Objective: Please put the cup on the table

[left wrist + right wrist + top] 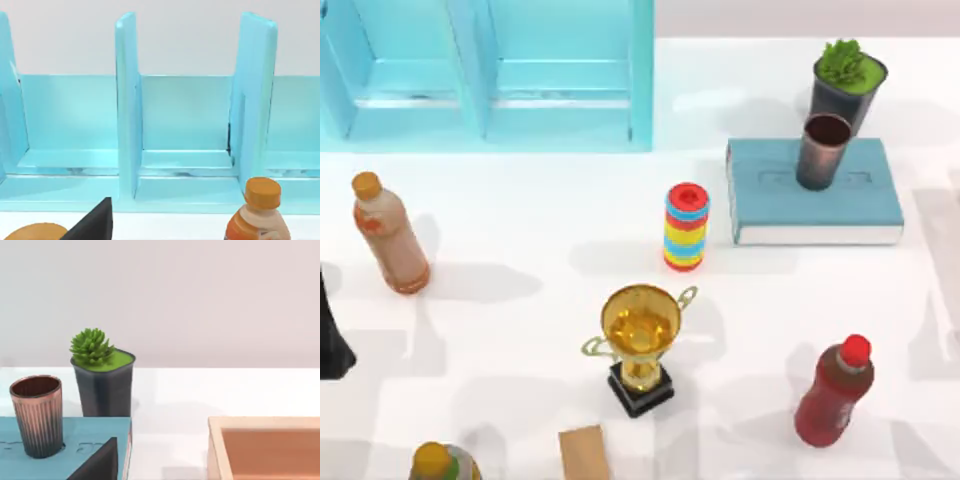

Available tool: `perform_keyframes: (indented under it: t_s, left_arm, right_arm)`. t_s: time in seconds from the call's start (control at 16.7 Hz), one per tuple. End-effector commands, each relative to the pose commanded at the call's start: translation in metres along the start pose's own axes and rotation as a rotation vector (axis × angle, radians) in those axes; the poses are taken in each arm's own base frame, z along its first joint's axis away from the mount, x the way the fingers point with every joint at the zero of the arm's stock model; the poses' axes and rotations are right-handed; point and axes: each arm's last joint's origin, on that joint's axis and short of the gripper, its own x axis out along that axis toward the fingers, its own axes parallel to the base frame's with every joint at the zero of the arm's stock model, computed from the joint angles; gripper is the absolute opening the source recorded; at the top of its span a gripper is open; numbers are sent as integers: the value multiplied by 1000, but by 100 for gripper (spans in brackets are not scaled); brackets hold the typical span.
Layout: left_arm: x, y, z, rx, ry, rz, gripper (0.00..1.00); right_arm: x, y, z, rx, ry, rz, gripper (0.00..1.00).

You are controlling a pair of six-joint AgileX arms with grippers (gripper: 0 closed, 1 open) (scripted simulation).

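One cup [823,150] stands upright on teal book [815,193].

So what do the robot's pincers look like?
They're plain black. The left pincer shows as a dark, sharp-edged wedge with flat, matte sides, and the right pincer looks just the same. The left arm is a black shape at the top view's left edge. I can't see any cables, stickers or writing on these parts.
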Motion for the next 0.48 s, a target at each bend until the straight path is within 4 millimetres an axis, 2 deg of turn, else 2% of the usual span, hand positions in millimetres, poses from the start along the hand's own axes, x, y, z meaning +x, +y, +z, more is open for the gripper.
perform_keyframes:
  t_s: [0.24, 0.48]
  left_arm:
    - [0, 0, 0, 0, 0, 0, 100]
    - [0, 0, 0, 0, 0, 0, 100]
  right_arm:
    - [0, 0, 5, 4, 23, -3, 100]
    - [4, -1, 36, 29, 155, -17, 100]
